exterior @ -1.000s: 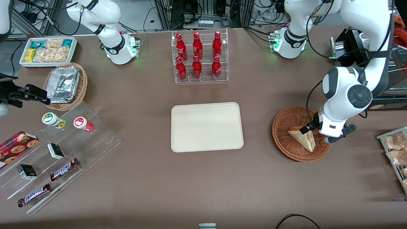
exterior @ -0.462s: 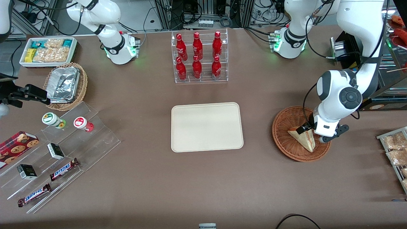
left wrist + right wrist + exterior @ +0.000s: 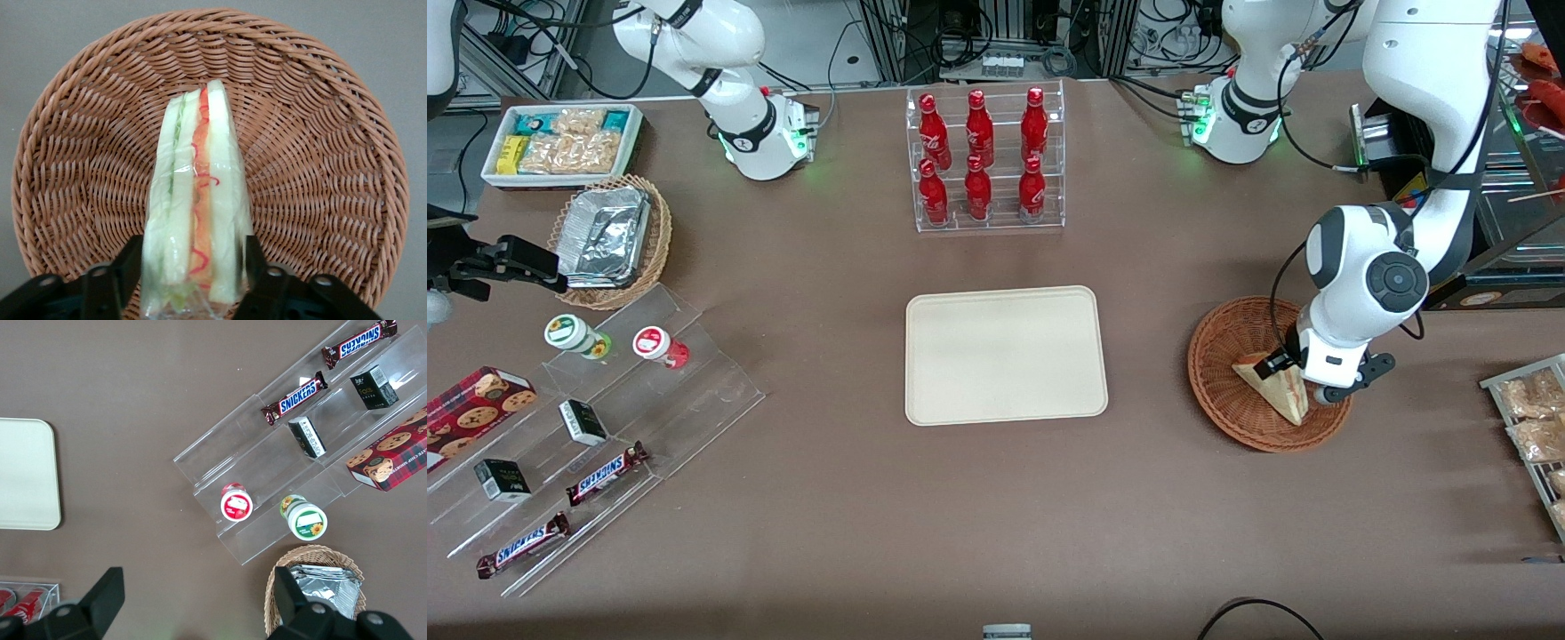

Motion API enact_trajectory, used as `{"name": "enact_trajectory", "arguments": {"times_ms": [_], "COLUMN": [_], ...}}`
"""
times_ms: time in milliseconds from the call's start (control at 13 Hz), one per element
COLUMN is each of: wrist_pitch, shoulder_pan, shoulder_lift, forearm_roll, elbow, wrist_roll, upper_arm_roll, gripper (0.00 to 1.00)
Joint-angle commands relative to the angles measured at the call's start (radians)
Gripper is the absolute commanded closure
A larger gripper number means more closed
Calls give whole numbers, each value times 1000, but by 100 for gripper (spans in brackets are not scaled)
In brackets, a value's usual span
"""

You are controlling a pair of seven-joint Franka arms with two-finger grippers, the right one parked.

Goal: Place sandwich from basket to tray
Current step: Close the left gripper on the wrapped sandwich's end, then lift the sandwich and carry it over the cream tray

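The sandwich point(image 3: 1268, 388), a plastic-wrapped wedge of white bread with red-orange and green filling point(image 3: 197, 193), stands on edge in the round reddish-brown basket point(image 3: 1211, 391) toward the working arm's end of the table. My gripper point(image 3: 1300, 380) is down in the basket point(image 3: 320, 133). Its gripper point(image 3: 193, 267) is shut on the sandwich's wide end, one black finger against each bread face. The sandwich still rests on the wicker. The cream tray point(image 3: 1005, 356) lies flat at the table's middle, with nothing on it.
A clear rack of red bottles point(image 3: 985, 160) stands farther from the front camera than the tray. Racks of snack packets point(image 3: 1534, 418) lie at the table edge beside the basket. Clear display steps with candy bars point(image 3: 605, 418), a foil-container basket point(image 3: 609, 236) and a white bin point(image 3: 560, 142) sit toward the parked arm's end.
The working arm has moved straight down, lowering the gripper over the sandwich's wide end. The sandwich has stayed in place in the basket.
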Motion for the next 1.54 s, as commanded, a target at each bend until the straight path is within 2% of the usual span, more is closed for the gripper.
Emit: {"name": "enact_trajectory", "arguments": {"times_ms": [0, 308, 615, 1000, 1308, 1462], "wrist_pitch": [0, -40, -316, -515, -527, -523], "shoulder_pan": [-3, -5, -35, -181, -340, -426], "shoulder_lift": [5, -10, -29, -26, -16, 23], "forearm_roll": [9, 12, 26, 23, 9, -35], "elbow": [25, 50, 211, 381, 421, 469], "wrist_roll": [-19, -17, -3, -17, -22, -41], "upper_arm_roll": [2, 2, 0, 0, -1, 0], "gripper": [100, 100, 100, 100, 100, 100]}}
